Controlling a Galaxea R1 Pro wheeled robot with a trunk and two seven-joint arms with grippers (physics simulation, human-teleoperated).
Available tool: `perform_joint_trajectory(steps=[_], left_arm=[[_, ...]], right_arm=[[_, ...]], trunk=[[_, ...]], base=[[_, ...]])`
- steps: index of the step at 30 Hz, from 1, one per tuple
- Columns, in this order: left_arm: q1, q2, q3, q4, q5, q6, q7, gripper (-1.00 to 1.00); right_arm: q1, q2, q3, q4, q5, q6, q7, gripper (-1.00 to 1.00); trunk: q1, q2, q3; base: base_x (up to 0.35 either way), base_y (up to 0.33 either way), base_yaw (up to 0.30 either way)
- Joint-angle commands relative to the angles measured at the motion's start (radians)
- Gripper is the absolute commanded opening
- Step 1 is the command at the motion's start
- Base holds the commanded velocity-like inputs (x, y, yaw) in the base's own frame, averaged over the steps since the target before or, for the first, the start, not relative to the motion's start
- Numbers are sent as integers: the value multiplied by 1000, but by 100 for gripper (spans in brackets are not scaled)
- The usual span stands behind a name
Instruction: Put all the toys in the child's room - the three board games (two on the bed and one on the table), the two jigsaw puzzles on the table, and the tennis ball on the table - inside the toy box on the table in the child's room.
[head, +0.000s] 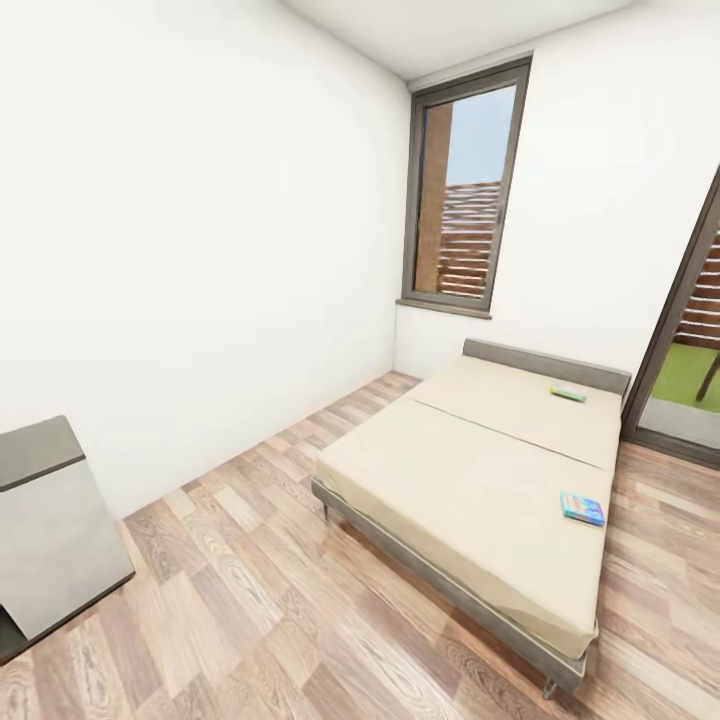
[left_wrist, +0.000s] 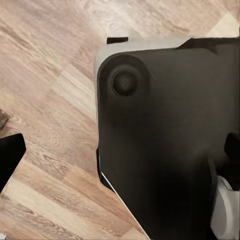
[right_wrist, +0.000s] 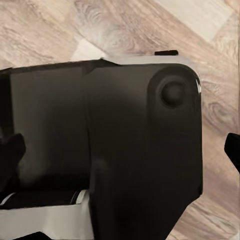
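Bed with two games, seen across the plank floor (head: 230, 600).
A blue game (head: 582, 509) is seen on the bed (head: 470, 480) near its right edge; a green one (head: 567, 394) lies farther, by the headboard. Whether either tool is spread cannot be told.

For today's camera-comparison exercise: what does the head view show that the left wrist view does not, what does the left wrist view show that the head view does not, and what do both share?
Head view: the bed with its beige mattress, two board games on it, a blue one near the foot and a green one near the headboard, plus a window, white walls and a grey cabinet.

Left wrist view: a dark, rounded part of the robot's body seen from close up.

Both: the wood-plank floor.
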Motion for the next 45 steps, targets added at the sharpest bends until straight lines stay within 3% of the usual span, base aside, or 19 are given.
perform_joint_trajectory(steps=[1,12,18,21,29,33,39,45], left_arm=[[-16,4,0,-2,1,20,1,100],[-217,57,13,-38,7,207,-29,100],[-307,73,71,-107,7,343,-110,100],[-339,75,110,-195,6,439,-170,100],[-358,80,136,-495,5,671,-226,100],[-360,92,154,-621,4,752,-235,100],[-360,113,228,-703,6,804,-245,100],[-361,118,265,-721,3,816,-272,100]], right_arm=[[-9,0,-2,-11,-8,9,0,100],[-158,1,-13,-124,-7,189,-1,100],[-248,6,-43,-227,-7,343,-1,100],[-297,13,-53,-305,-7,433,-1,100],[-369,17,-60,-441,-9,557,2,100],[-393,18,-61,-487,-25,599,2,100],[-419,11,-62,-608,-69,690,5,100],[-417,9,-62,-718,-115,737,7,100]], trunk=[[-4,6,2],[-46,83,36],[-69,125,55],[-80,146,64],[-111,202,89],[-126,230,102],[-149,272,121],[-172,314,140]], base=[[0,0,0],[0,0,0],[0,0,0],[0,0,0],[0,0,0],[0,0,0],[0,0,0],[0,0,0]])
